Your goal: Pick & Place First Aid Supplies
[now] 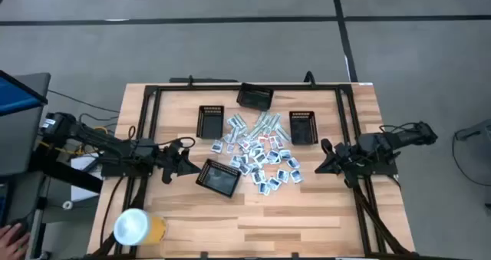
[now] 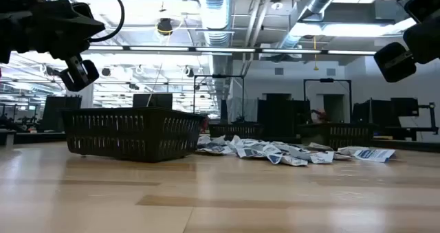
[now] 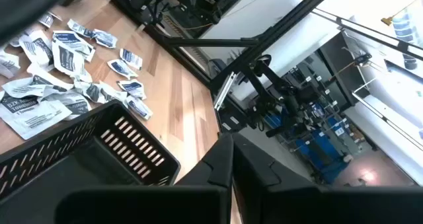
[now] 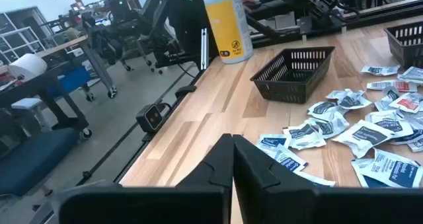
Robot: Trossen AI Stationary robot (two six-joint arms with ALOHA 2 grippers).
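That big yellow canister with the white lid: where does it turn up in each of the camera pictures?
High view: yellow canister at the table's bottom-left corner.
Low view: not in it.
Left wrist view: not in it.
Right wrist view: top centre, behind a black mesh tray.
Shared landmark: the pile of packets.

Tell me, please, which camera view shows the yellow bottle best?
The right wrist view: the yellow bottle stands upright beyond a black mesh tray, label visible. The high view shows its lid and part of its side. The low and left wrist views miss it.

Bright ceiling strip lights (image 2: 227, 49) glare in the low view, leaving the pale wooden worktop (image 2: 206, 192) foreground softly blurred.
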